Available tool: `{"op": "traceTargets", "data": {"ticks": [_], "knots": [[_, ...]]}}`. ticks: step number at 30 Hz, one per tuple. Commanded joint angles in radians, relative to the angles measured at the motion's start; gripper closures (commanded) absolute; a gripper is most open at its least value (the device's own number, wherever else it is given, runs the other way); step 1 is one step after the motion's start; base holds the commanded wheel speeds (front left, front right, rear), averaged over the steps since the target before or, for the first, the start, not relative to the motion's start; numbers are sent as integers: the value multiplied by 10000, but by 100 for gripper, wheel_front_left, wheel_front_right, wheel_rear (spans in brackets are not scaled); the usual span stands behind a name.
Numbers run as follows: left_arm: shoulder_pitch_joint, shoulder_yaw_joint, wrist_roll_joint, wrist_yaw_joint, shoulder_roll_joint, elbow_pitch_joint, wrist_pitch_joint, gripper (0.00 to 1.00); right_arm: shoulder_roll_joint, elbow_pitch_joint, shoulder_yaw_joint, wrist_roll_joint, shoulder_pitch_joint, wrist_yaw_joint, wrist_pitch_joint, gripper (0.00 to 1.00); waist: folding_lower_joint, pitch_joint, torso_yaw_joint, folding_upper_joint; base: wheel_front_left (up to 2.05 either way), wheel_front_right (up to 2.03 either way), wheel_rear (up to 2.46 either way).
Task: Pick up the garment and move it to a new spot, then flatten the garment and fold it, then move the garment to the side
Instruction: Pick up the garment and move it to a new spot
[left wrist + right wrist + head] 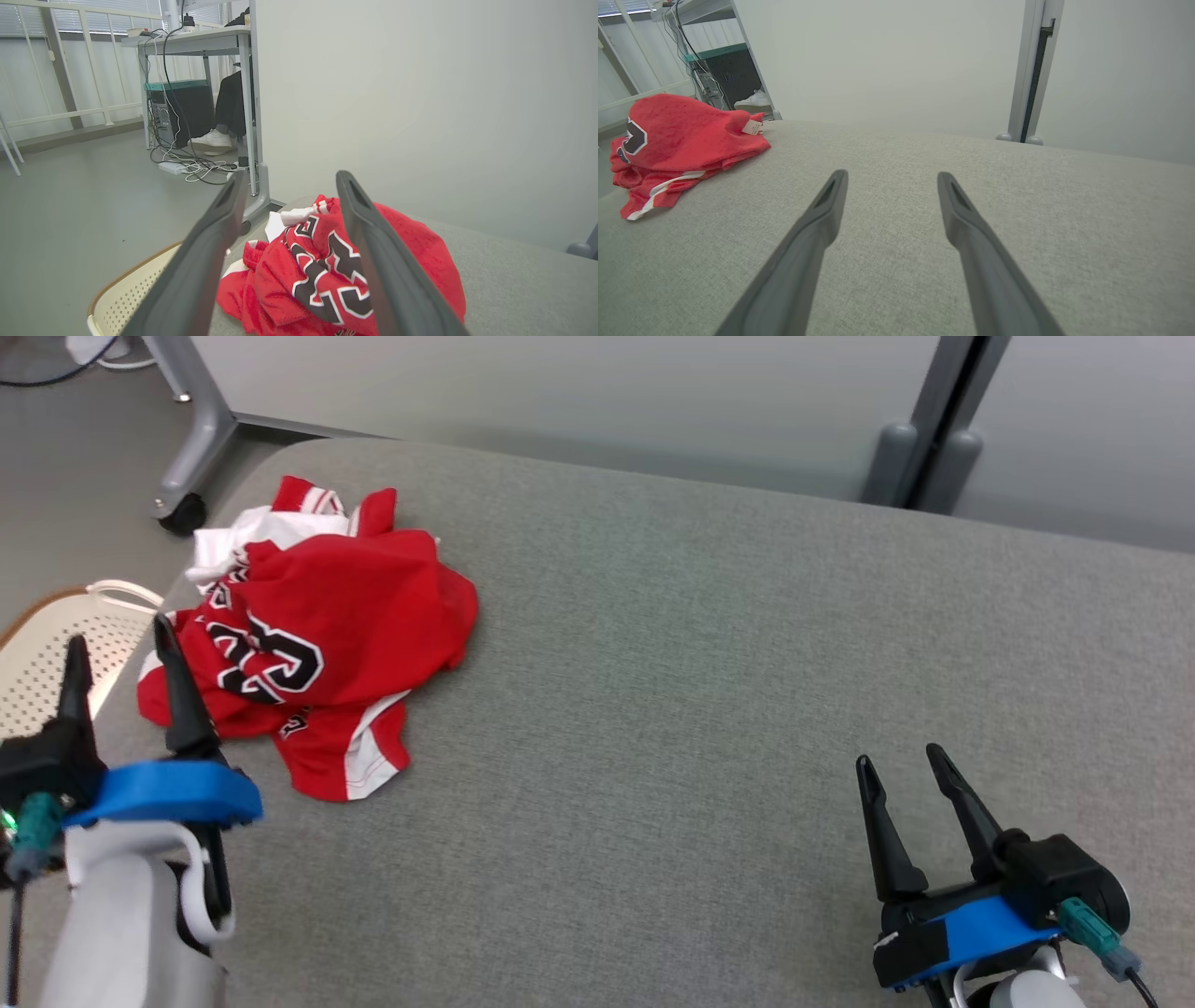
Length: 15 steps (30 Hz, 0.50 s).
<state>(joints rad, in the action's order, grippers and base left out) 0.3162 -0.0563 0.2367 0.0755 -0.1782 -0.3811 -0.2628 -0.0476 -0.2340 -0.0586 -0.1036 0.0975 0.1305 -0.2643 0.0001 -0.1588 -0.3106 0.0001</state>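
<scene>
Two pincers stand wide apart in their fingers, and both hold nothing. The left pincer [119, 633] points forward over its pale forearm. In the head view its inner finger overlaps the near left edge of the red garment [345, 607]; whether it touches the cloth I cannot tell. In the left wrist view the garment lies just ahead and lower, a little toward that same finger.

The garment is a crumpled heap with black numbers and a white part on its far side. Its long axis seems to run from near to far, almost in line with the left fingers. It rests on the grey tabletop [700, 663], whose left edge passes just beside the garment. A cream basket [103, 616] sits just left of the garment, lower.

The right pincer [899, 756] is well apart from the garment, to its right, with fingers tilted forward above bare cloth. So the left arm is clearly the nearer one for the pick.
</scene>
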Motion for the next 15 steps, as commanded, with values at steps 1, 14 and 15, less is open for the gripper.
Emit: {"op": "traceTargets", "data": {"ticks": [1, 14, 15], "knots": [[500, -138, 84, -51, -183, -139, -28, 0, -73, 101, 3, 91, 161, 4, -3, 0, -1, -149, 157, -1, 0, 0, 0], [3549, 26, 383, -1079, -1302, -3283, 889, 0, -548, 697, 93, 339, 821, 4, 42, 0, -1, -1656, 1190, -1, 0, 0, 0], [3685, 67, 435, -1135, -1304, -3566, 1052, 0, -562, 757, 89, 344, 845, 4, 34, 0, -1, -1736, 1219, -1, 0, 0, 0]]}}
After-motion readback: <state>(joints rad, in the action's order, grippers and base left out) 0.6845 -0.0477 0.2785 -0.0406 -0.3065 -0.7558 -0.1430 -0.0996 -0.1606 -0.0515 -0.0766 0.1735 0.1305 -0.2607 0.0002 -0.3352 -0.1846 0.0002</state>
